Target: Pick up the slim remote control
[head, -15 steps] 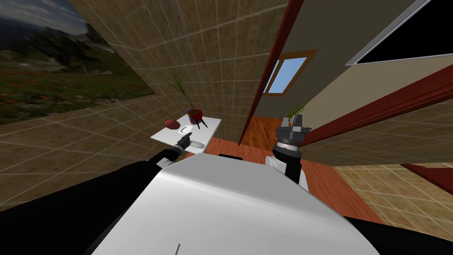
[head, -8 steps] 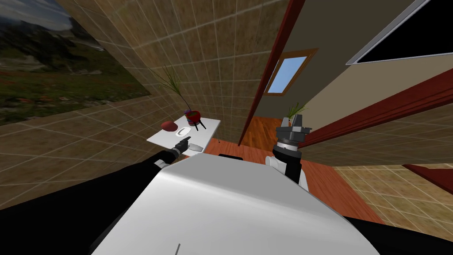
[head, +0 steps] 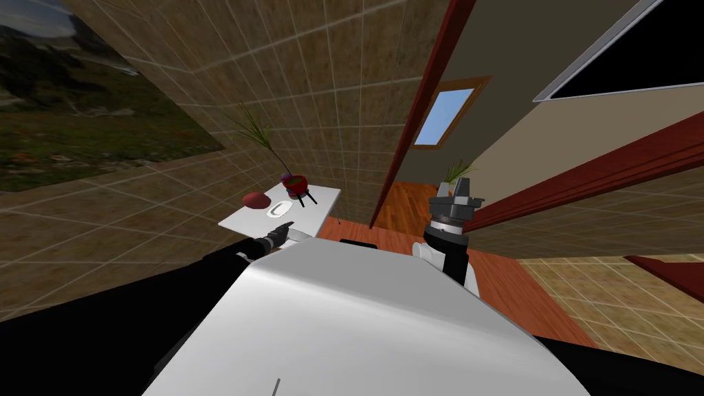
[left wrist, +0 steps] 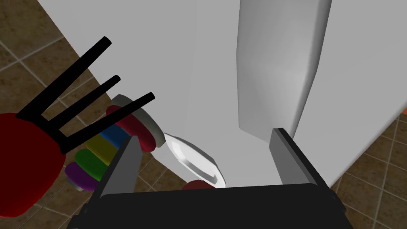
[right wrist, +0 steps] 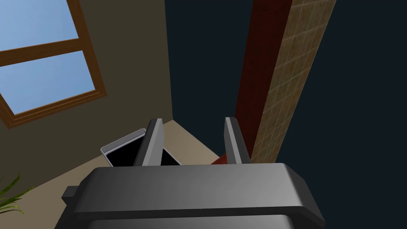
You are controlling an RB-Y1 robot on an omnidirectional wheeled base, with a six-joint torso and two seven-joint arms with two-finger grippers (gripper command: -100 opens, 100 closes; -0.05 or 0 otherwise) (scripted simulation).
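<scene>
In the last second my head has swung, sliding the white table (head: pixel 323 199) leftward in view, and the left tool (left wrist: pixel 206 135) has drawn in low over its near edge. Its blades are spread and empty. The slim grey remote (left wrist: pixel 278 67) lies flat on the table just ahead, its near end beside one blade, so a short advance should bracket it. The right tool (head: pixel 459 187) is raised, parted and empty.

Clutter crowds one side only
The dish (left wrist: pixel 192 157), ring stack (left wrist: pixel 99 147) and black pot legs (left wrist: pixel 65 75) sit just beside one finger of your left gripper (left wrist: pixel 205 135); open table (left wrist: pixel 357 79) past the other.
</scene>
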